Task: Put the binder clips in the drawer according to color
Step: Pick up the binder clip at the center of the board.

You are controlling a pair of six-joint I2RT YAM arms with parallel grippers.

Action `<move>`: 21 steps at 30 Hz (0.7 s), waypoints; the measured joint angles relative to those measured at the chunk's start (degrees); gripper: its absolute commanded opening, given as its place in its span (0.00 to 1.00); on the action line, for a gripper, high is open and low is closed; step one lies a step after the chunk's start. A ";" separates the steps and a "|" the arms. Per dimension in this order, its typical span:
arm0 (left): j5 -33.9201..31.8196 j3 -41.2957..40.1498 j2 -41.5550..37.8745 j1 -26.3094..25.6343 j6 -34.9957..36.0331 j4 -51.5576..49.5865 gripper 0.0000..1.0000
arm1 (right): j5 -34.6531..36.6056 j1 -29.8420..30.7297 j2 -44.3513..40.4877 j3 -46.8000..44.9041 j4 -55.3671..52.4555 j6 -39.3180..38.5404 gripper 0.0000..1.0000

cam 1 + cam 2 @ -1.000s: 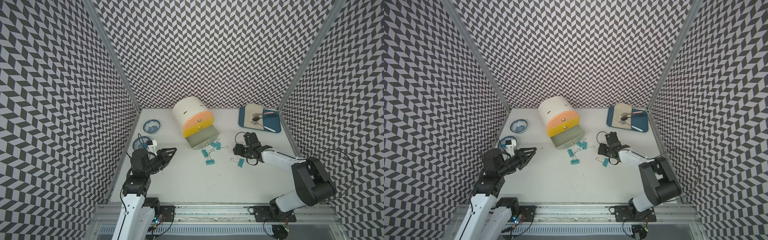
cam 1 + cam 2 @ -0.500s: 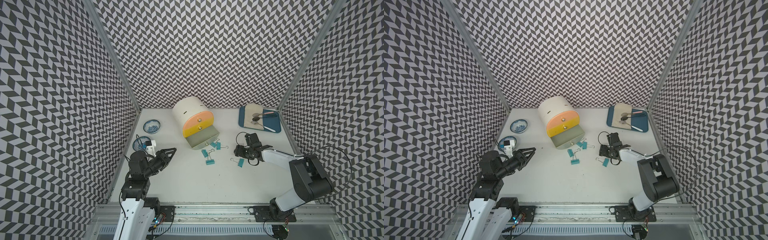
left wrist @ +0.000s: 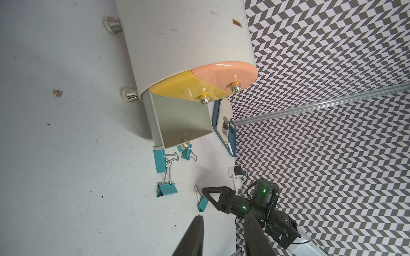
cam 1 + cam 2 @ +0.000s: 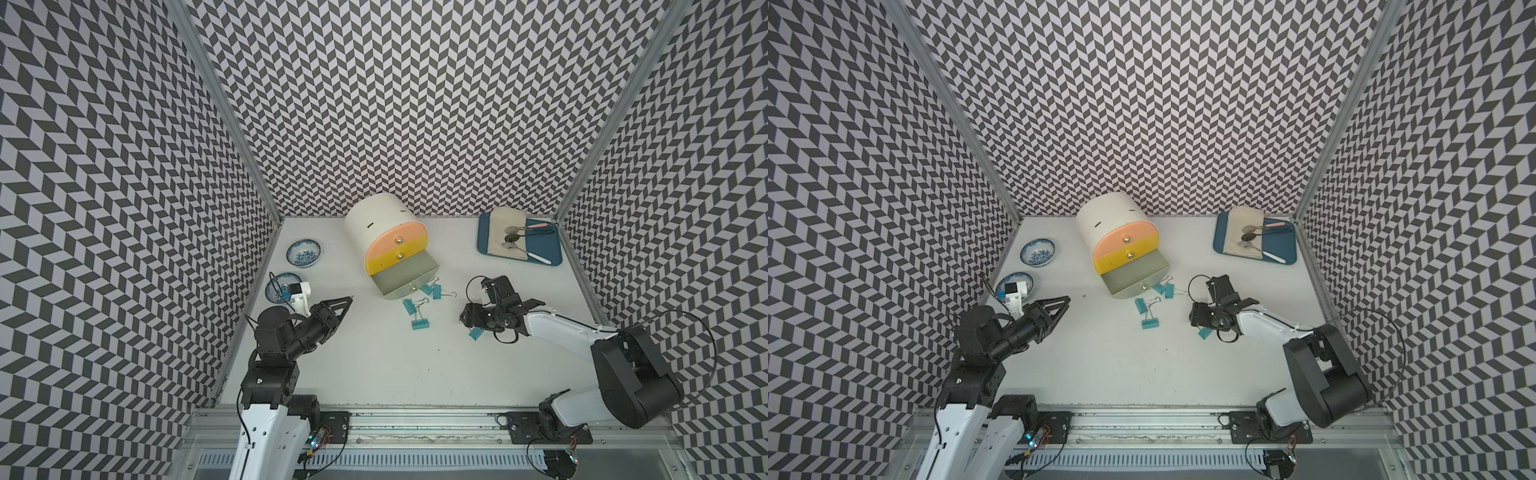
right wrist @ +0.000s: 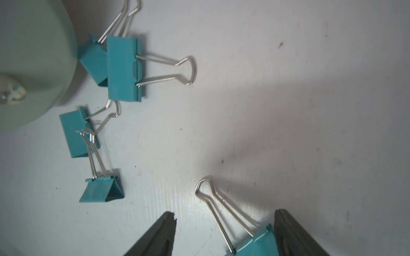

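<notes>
The cream drawer cabinet [image 4: 376, 224] stands at the back middle, its pink and yellow fronts shut. Its grey-green bottom drawer [image 4: 405, 274] is pulled out, and its inside [image 3: 182, 119] looks empty. Several teal binder clips [image 4: 420, 324] lie on the table in front of it. One more teal clip [image 4: 476, 332] [image 5: 255, 241] lies apart to the right. My right gripper [image 4: 467, 322] [image 5: 224, 212] is open, low over the table, one finger on each side of that clip. My left gripper [image 4: 347, 300] [image 3: 223, 218] hovers at the left, partly open, holding nothing.
Two blue-patterned bowls [image 4: 304, 252] [image 4: 282, 286] sit by the left wall, the nearer one just behind my left wrist. A blue tray [image 4: 548, 249] with a cloth and spoons lies at the back right. Patterned walls enclose three sides.
My right arm has shifted slightly at the lone clip and its jaws stand a little wider. The left gripper has kept its place.
</notes>
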 measured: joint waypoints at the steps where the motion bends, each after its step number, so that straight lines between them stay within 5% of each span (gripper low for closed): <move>1: 0.00 -0.02 -0.57 0.00 -0.11 0.07 0.35 | 0.20 1.29 -0.15 0.00 -0.42 0.26 0.74; 9: 0.04 -0.48 -2.19 0.00 -0.85 0.15 0.35 | 3.26 7.67 -1.40 -1.51 -2.43 1.95 0.76; 12: 0.17 -0.50 -2.51 0.00 -1.05 0.15 0.35 | 4.76 8.15 -2.47 -1.84 -3.63 2.16 0.85; 21: 0.42 -0.50 -3.04 0.00 -1.42 -0.17 0.35 | 7.85 12.37 -2.67 -1.46 -6.84 0.85 0.81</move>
